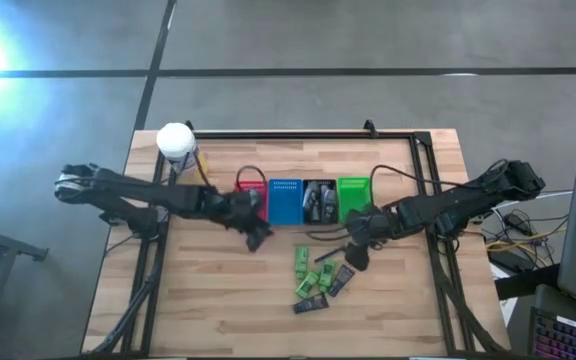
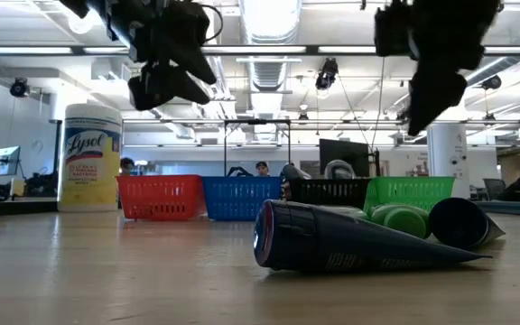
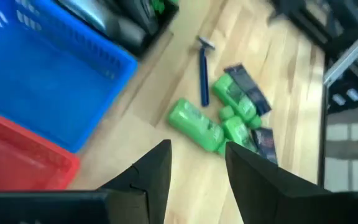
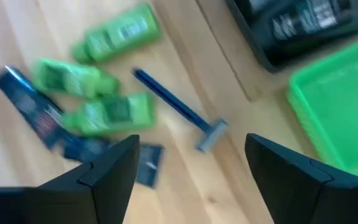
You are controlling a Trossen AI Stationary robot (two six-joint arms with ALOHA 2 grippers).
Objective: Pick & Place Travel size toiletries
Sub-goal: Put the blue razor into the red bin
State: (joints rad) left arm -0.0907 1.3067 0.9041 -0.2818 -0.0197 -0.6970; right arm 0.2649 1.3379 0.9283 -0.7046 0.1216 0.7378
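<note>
Blue-handled razor [image 4: 178,109] lies beside green tubes [image 3: 197,125]; black basket [image 1: 318,201] holds dark bottles; left gripper [image 3: 196,163] narrowly parted, right gripper [image 4: 191,163] wide, both empty

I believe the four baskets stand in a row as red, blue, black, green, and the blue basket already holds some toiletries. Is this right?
Not quite. The order is right, but the blue basket is empty, as the high view and left wrist view show. It is the black basket that holds items. The other toiletries lie loose on the table.
</note>
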